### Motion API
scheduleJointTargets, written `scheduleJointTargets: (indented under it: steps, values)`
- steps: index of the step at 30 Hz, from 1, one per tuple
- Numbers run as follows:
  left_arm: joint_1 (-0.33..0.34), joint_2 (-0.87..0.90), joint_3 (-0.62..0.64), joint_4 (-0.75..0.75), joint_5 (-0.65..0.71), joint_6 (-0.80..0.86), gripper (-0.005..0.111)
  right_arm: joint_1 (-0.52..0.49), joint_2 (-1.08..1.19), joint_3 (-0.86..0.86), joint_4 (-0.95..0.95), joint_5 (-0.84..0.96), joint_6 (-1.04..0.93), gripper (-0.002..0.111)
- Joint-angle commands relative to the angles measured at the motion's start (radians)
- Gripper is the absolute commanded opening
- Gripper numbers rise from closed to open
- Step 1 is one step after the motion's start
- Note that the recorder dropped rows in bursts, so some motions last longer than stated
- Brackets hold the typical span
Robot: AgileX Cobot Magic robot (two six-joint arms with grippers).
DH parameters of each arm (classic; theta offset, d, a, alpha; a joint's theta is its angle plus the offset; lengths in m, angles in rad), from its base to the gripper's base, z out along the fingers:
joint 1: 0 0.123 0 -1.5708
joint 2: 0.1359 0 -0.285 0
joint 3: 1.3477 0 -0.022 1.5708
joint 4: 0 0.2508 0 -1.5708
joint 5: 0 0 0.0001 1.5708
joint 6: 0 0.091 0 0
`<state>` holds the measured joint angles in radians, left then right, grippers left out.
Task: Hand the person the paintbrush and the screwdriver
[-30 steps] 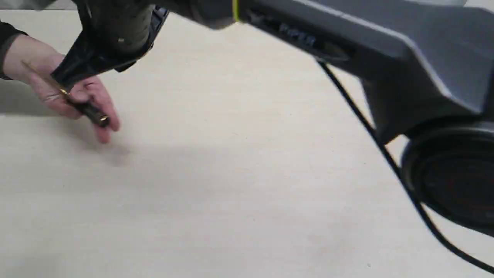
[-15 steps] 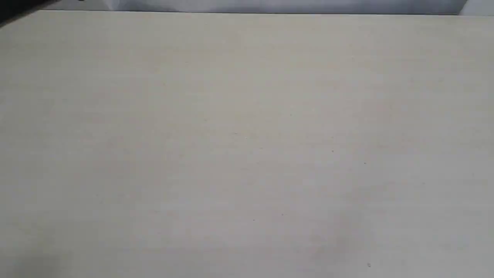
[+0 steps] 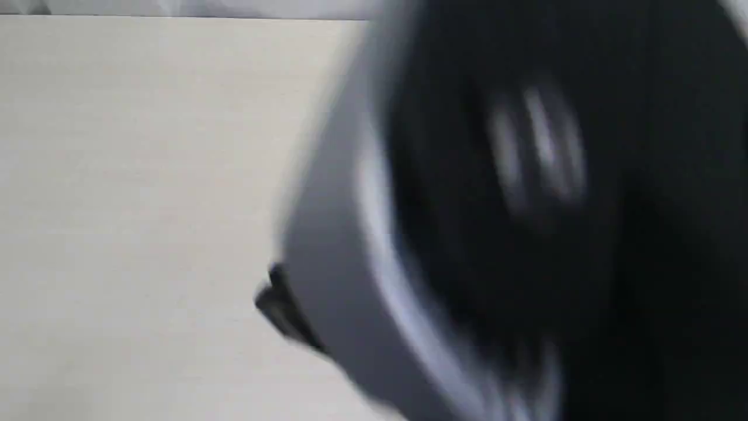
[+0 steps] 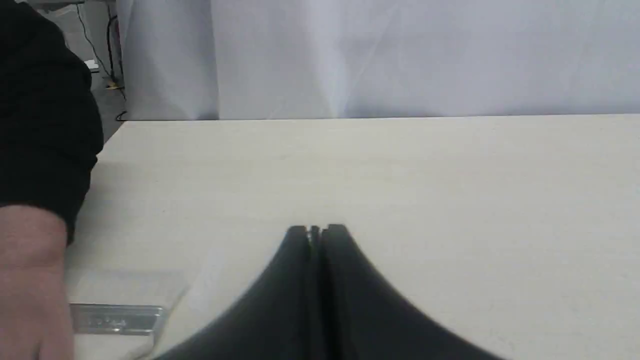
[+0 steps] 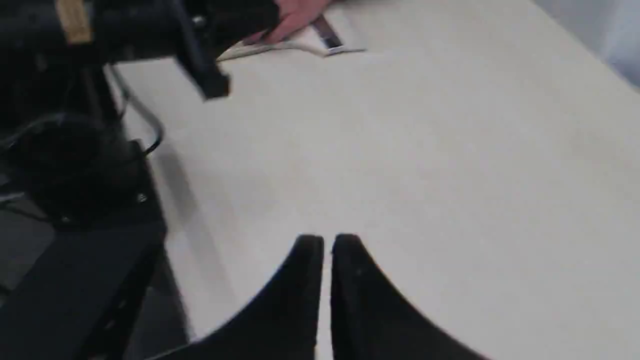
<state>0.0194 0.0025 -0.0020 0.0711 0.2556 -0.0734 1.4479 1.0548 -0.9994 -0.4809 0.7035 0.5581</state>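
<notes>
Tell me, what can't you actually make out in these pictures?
- Exterior view: a blurred robot arm close to the lens hides the right half of the table.
- Left wrist view: the person's hand, cut by the frame edge, covers the paintbrush beyond its silver ferrule.
- Right wrist view: paintbrush small, blurred, partly under that hand.
- Screwdriver: seen in no view.
</notes>
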Motion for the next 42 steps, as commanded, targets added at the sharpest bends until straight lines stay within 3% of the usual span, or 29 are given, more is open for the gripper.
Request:
scheduleJointTargets:
  steps: [1, 8, 13, 23, 26, 33, 36, 42]
  values:
    - [-0.008, -0.002, 0.002, -0.003, -0.005, -0.002, 0.0, 0.017, -0.083, 0.232, -0.006, -0.193, 0.074, 0.004]
    - [-0.008, -0.002, 0.002, -0.003, -0.008, -0.002, 0.0, 0.017, -0.116, 0.471, 0.019, -0.249, 0.162, 0.004]
    - [-0.008, -0.002, 0.002, -0.001, -0.006, -0.002, 0.0, 0.017, -0.116, 0.494, 0.015, -0.25, 0.193, 0.004]
    - [-0.008, -0.002, 0.002, -0.001, -0.006, -0.002, 0.0, 0.01, -0.143, 0.506, -0.201, -0.395, 0.208, 0.004]
    - [-0.008, -0.002, 0.002, -0.001, -0.006, -0.002, 0.0, -0.113, -0.178, 0.555, -0.227, -0.527, 0.201, 0.004]
    - [-0.008, -0.002, 0.002, -0.001, -0.006, -0.002, 0.0, -0.61, -0.314, 0.743, -0.227, -0.868, 0.206, 0.004]
    - [-0.008, -0.002, 0.002, -0.001, -0.006, -0.002, 0.0, -0.794, -0.425, 0.824, -0.227, -0.893, 0.206, 0.004]
    - [-0.008, -0.002, 0.002, -0.003, -0.006, -0.002, 0.0, -1.045, -0.673, 0.918, -0.227, -0.843, 0.17, 0.004]
